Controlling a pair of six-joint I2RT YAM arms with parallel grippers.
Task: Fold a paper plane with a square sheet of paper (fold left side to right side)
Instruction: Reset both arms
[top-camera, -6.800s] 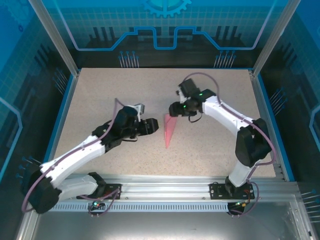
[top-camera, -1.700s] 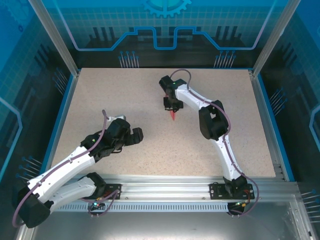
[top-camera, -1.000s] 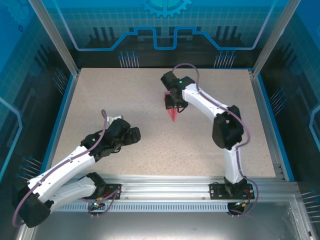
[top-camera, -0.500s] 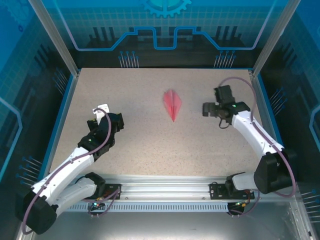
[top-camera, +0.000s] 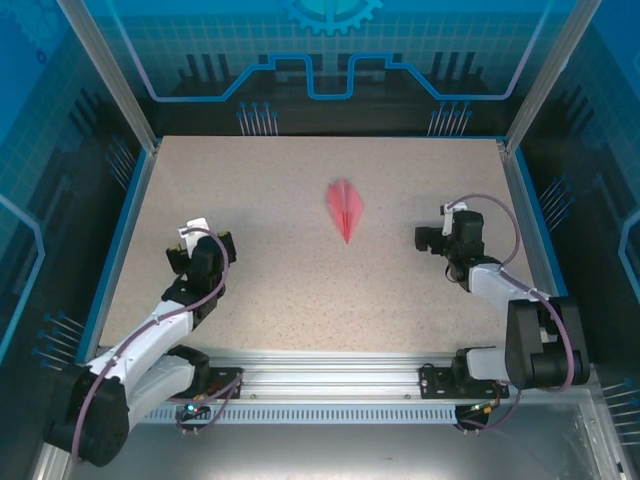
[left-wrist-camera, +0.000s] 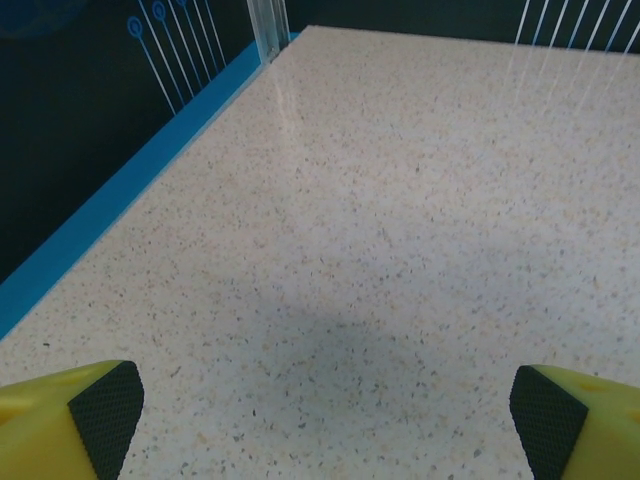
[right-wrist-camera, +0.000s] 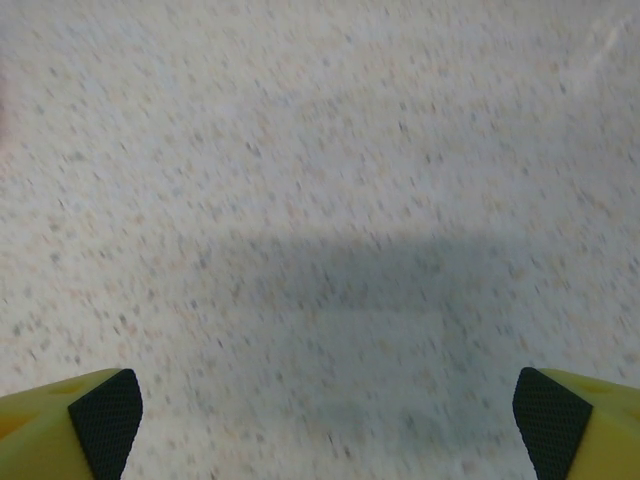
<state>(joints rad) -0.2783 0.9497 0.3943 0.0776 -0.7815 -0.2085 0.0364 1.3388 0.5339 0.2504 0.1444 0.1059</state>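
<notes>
Folding looks complete: slim pink-red paper plane (top-camera: 346, 208) lies free on the speckled beige table (top-camera: 250, 180).
Top view: creased dart, well apart from both arms, forward-right of left gripper (top-camera: 200, 240) and left of right gripper (top-camera: 421, 240). Wrist views: both grippers have yellow fingers with black textured pads (left-wrist-camera: 105, 412) (right-wrist-camera: 105, 410), spread wide and holding nothing.
</notes>
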